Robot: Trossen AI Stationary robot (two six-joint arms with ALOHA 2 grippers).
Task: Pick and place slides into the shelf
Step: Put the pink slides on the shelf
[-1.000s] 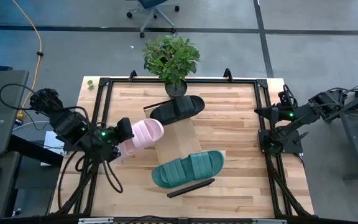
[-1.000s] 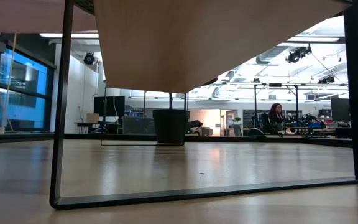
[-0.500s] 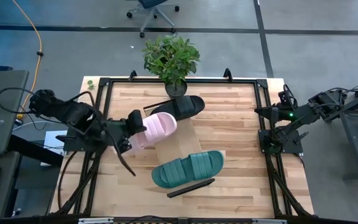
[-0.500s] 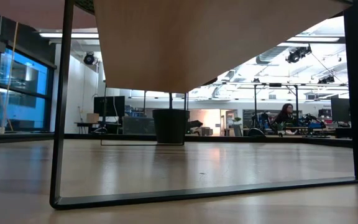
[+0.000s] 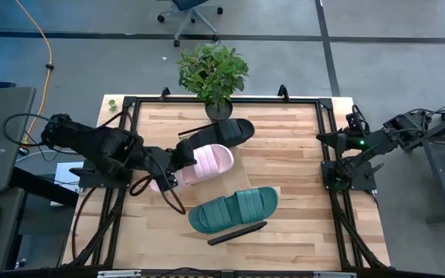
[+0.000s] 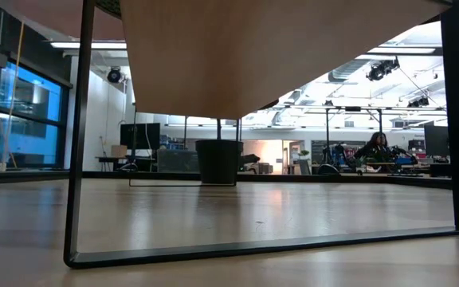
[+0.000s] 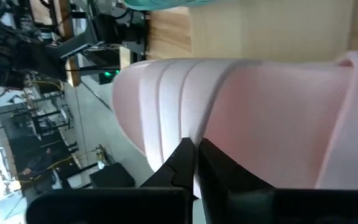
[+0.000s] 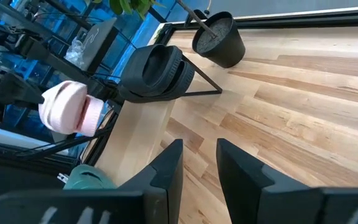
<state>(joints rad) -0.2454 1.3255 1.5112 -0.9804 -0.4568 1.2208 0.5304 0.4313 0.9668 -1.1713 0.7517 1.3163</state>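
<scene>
Black slide (image 5: 221, 135) and green slide (image 5: 234, 208) sat on the shelf (image 5: 224, 176). My left end effector (image 5: 182, 155), clamped on the pink slide (image 5: 205, 163), held it mid-frame above the gap.

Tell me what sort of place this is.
Probably a robotics lab or open workshop: a wooden table in a black frame on a grey concrete floor, an office chair, and workbenches with a person behind.

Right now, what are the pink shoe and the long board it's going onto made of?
The pink slide looks like soft matte rubber or foam: moulded ribs, no shine. The shelf looks like pale wood, smooth with faint grain, with thin black bars, probably metal, at its ends.
</scene>
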